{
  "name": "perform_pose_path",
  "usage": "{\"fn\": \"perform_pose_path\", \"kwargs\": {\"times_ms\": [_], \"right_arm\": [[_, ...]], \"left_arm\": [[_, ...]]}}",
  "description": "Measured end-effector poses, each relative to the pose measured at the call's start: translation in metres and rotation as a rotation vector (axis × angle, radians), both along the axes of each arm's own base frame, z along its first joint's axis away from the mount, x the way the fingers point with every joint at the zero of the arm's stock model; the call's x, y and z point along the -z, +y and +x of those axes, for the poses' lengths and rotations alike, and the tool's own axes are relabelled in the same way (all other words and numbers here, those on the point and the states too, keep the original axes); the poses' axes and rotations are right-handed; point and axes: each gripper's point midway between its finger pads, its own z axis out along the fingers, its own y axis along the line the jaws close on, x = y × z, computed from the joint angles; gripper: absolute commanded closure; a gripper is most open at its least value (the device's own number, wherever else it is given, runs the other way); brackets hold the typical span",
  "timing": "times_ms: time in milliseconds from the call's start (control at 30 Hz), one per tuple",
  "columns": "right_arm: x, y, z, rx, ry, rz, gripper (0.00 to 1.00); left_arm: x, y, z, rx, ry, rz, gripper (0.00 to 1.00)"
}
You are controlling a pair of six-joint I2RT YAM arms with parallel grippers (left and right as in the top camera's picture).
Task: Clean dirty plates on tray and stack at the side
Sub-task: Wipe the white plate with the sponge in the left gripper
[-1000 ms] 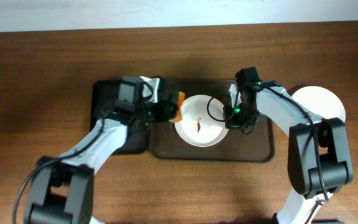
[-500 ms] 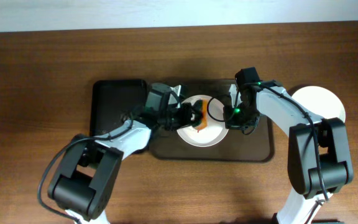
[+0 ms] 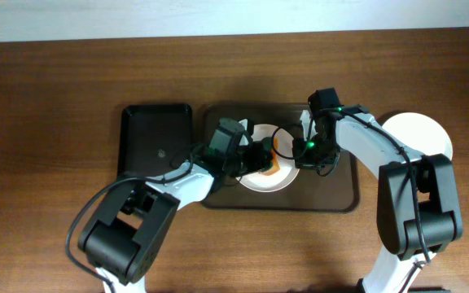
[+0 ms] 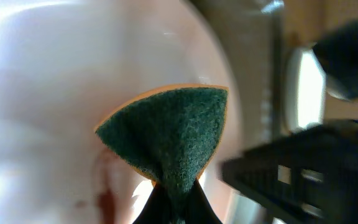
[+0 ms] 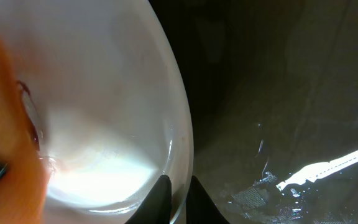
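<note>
A white dirty plate lies on the dark-brown tray. My left gripper is shut on an orange sponge with a green scouring face and presses it on the plate, beside a dark-red smear. My right gripper is shut on the plate's right rim. The right wrist view shows the smear and the blurred orange sponge. Another white plate lies on the table at the right, off the tray. The mint-green plate is out of view.
A smaller black tray stands left of the brown tray. The brown wooden table runs all round, with a white wall strip along the far edge.
My left gripper has carried the sponge rightward from the plate's left rim across the plate toward its right side. The right gripper has stayed on the rim.
</note>
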Motion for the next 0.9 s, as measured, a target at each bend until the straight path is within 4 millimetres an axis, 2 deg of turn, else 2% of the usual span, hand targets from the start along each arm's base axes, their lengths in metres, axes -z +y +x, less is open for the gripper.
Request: {"fn": "perform_pose_path", "kwargs": {"times_ms": [67,133,367,467,600,767,900], "right_arm": [[0.000,0.000,0.000,-0.001,-0.001,0.000,0.89],[0.000,0.000,0.000,0.000,0.000,0.000,0.89],[0.000,0.001,0.000,0.000,0.001,0.004,0.89],[0.000,0.001,0.000,-0.001,0.001,0.004,0.89],[0.000,0.001,0.000,0.000,0.001,0.007,0.89],[0.000,0.001,0.000,-0.001,0.001,0.007,0.89],[0.000,0.001,0.000,0.000,0.001,0.007,0.88]], "left_arm": [[0.012,0.006,0.002,-0.024,0.005,0.039,1.00],[0.016,0.010,0.005,-0.021,-0.022,0.073,1.00],[0.020,0.021,0.009,0.053,-0.105,0.192,1.00],[0.019,0.032,0.010,0.059,-0.104,0.229,1.00],[0.003,0.042,0.016,0.051,-0.145,0.252,1.00],[-0.037,0.036,0.020,0.064,-0.234,0.201,1.00],[-0.037,0.023,0.008,0.109,-0.233,0.192,1.00]]}}
